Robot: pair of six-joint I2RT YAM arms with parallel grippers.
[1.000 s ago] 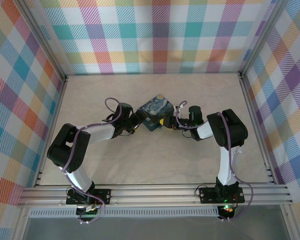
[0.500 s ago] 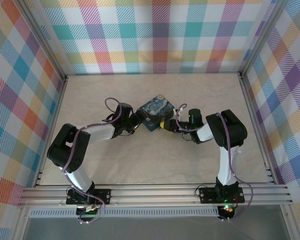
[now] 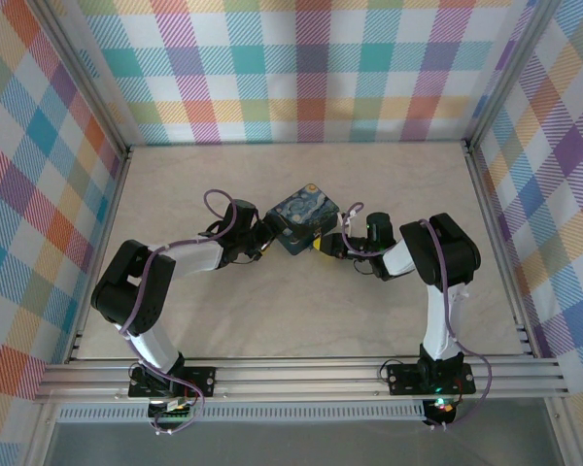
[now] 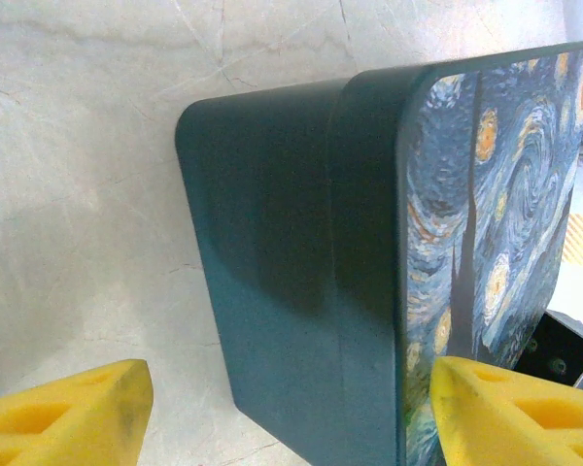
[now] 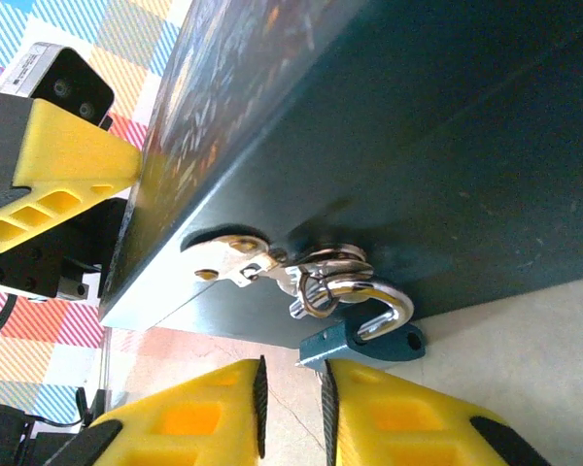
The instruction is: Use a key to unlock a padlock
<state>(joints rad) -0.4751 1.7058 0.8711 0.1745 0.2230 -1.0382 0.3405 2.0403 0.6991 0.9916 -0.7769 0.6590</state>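
Table [image 4: 78, 146]: slick, marble-look; the box could skid if you nudge it.
Box [image 4: 291, 243]: rigid, rounded corners, swirly print.
Left gripper [image 4: 291, 379]: wide, straddling the box.
Right gripper [image 5: 291, 388]: narrow beside the lock; it holds nothing.
Padlock [image 5: 364, 342]: tiny blue body, shiny shackle, on the box's right face; may swing away.
Key [image 5: 228, 257]: silvery, slippery.

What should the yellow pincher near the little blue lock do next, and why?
Probably ease the right gripper forward until the padlock sits between its fingers; it lies just beyond the tips, with its shackle hooked through the box latch's metal loop.
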